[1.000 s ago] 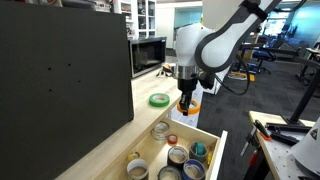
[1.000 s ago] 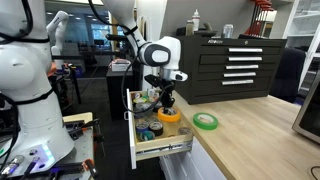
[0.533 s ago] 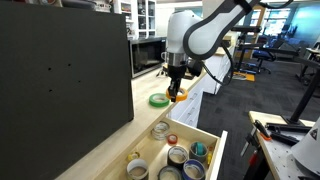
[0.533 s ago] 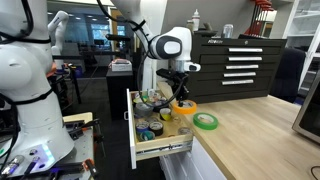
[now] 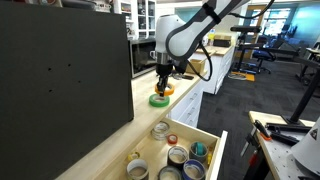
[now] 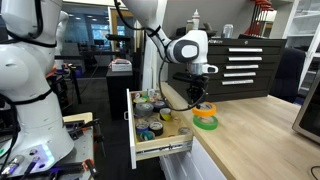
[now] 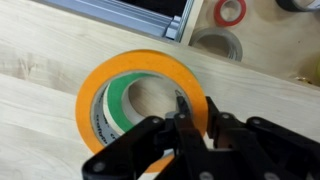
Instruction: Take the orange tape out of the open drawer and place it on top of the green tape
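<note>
Clenched on wall of orange tape [image 7: 140, 65]: black gripper [image 7: 197, 118], one finger inside ring, one outside. Glossy flat orange ring directly over green tape [image 7: 118, 106], slightly offset, green crescent visible through hole. Contact between rolls not discernible. Pale wood-grain countertop [image 7: 40, 120] beneath. Open drawer [image 6: 165, 150] nearby, packed with round rolls.

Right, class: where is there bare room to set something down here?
Bare counter beyond the green tape, away from the open drawer, and alongside the black panel. Crowded: the drawer, full of rolls.
</note>
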Motion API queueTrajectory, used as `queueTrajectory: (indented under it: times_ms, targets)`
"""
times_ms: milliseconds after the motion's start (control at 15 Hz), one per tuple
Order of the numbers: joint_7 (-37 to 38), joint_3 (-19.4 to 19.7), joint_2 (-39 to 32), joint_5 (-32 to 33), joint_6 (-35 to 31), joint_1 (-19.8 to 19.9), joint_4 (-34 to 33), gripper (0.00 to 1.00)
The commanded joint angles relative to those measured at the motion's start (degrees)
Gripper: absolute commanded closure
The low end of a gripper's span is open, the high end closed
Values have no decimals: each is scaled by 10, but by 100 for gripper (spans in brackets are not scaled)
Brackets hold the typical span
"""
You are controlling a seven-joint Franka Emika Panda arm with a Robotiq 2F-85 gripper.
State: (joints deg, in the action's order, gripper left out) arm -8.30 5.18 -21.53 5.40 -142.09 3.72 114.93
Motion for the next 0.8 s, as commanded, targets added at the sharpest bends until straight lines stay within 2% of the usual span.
queueTrajectory:
  times_ms: [0, 133, 200, 267, 333, 733]
  targets:
    - [-33, -11, -54, -4, 37, 19, -75, 94]
    - [-45, -16, -72, -8, 47, 24, -94, 94]
    - [-51, -19, -78, -11, 50, 28, -99, 90]
    - [-55, -20, -83, -11, 53, 29, -105, 56]
    - [-59, -22, -86, -12, 56, 30, -109, 56]
    - [-56, -24, -57, -8, 71, 26, -95, 18]
